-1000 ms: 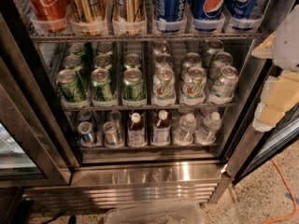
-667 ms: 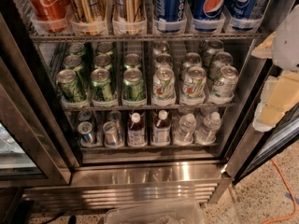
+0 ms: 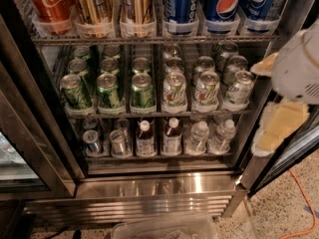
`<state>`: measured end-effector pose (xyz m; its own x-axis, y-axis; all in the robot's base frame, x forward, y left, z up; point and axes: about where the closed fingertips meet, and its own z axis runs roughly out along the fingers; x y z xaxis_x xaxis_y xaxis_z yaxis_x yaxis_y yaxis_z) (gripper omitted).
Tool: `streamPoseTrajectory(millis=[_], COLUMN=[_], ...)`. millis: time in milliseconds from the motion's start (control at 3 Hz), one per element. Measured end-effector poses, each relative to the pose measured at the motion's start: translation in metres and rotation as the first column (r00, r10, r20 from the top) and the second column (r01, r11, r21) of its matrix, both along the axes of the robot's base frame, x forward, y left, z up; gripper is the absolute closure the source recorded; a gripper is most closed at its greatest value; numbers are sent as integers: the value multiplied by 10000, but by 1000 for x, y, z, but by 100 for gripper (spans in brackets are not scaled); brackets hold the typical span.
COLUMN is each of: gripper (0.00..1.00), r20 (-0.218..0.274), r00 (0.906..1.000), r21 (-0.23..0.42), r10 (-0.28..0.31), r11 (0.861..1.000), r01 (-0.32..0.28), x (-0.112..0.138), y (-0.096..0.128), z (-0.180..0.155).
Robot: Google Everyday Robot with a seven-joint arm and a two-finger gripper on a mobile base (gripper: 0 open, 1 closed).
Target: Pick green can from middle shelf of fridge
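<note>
Now that the pincer (image 3: 298, 66) has swung in at the right, its jaws wide open, the reach seems to begin; the green can (image 3: 143, 90) stands untouched on the fridge's (image 3: 149, 188) middle shelf (image 3: 55, 114), well left.

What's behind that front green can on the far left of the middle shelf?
Behind the green can, two more cans line up; only their tops show, bodies hidden. The gripper hovers at the right edge.

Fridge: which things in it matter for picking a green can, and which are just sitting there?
For the job: green cans, left lanes of the middle shelf; fridge; gripper, at the right edge, outside the fridge.
Just there: white cans, Pepsi cans, Coca-Cola can, bottles, orange cable.
</note>
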<state>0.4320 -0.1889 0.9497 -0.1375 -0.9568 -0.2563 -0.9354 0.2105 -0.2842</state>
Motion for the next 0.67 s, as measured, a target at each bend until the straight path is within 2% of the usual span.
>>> streamPoseTrajectory(millis=[333,667], gripper=[0,0], r20=[243,192], r00=[9954,9812], r21=[443,536], r10=[927,1922], r11=[9946,9797], r01=[-937,-1929], x=[2,0], y=[33,66], z=[-32,-59])
